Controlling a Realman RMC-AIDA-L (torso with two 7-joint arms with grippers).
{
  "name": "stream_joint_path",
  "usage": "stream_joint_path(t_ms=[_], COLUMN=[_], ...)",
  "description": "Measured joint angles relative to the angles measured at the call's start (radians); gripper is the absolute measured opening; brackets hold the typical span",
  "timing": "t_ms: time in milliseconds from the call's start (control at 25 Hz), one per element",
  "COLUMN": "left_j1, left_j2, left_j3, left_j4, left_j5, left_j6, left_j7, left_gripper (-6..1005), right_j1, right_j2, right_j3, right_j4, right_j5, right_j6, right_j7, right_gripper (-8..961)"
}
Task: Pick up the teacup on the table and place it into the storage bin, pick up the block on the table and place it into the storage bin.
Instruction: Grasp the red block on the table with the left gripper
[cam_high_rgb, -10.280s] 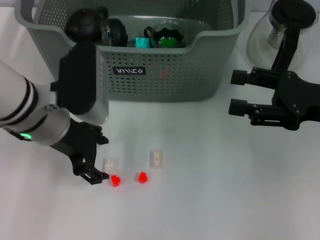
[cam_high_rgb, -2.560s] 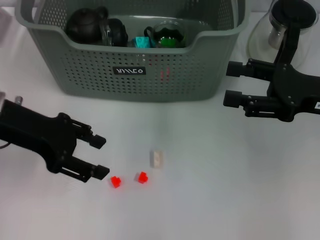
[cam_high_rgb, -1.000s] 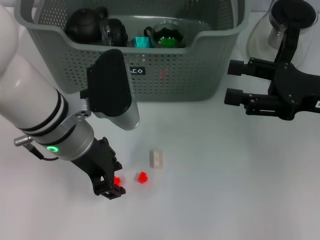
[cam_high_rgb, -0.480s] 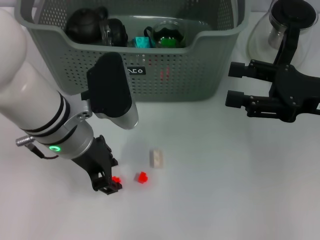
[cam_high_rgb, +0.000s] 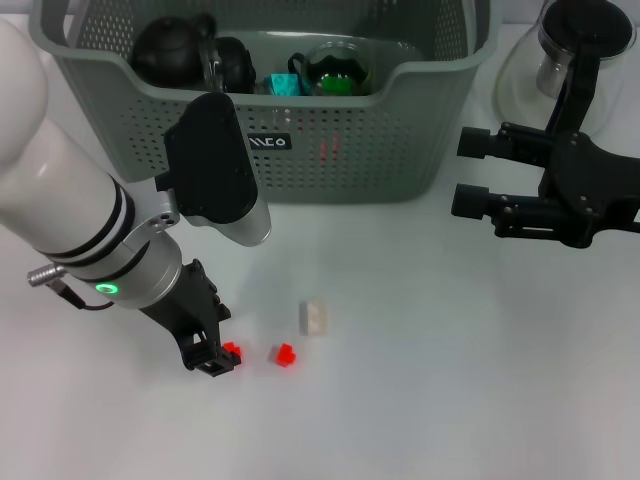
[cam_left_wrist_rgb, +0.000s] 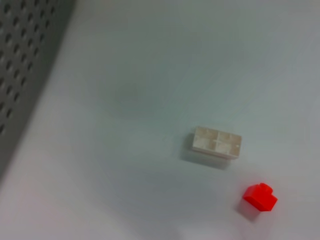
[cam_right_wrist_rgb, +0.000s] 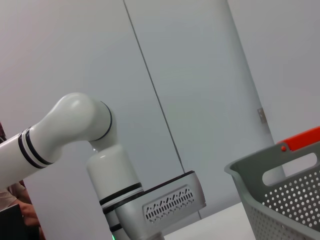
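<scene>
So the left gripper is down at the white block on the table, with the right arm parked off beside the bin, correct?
Not quite. The left gripper is down at a red block, not the white block, which lies apart, further to the robot's right; the head view shows this. The rest holds: the right gripper hangs idle beside the storage bin.

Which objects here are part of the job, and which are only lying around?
Part of the job:
- storage bin
- red block at the left gripper
- second red block
- pale block

Just lying about:
- glass pitcher behind the idle right gripper, whose jaws stand open
</scene>
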Motion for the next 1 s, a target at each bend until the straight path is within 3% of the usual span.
stream_joint_path(t_ms=[1000], left_j1=[0.008], left_j2=[-0.002], left_j3=[0.037], left_j4=[-0.008], left_j5=[-0.007], left_j6=[0.011], left_j7=[-0.012], left_gripper=[530], right_j1=[-0.002], right_j2=[-0.003], right_j3=[-0.009], right_j4=[0.002], right_j5=[0.0], right_j6=[-0.001], right_j7=[0.0], right_gripper=[850])
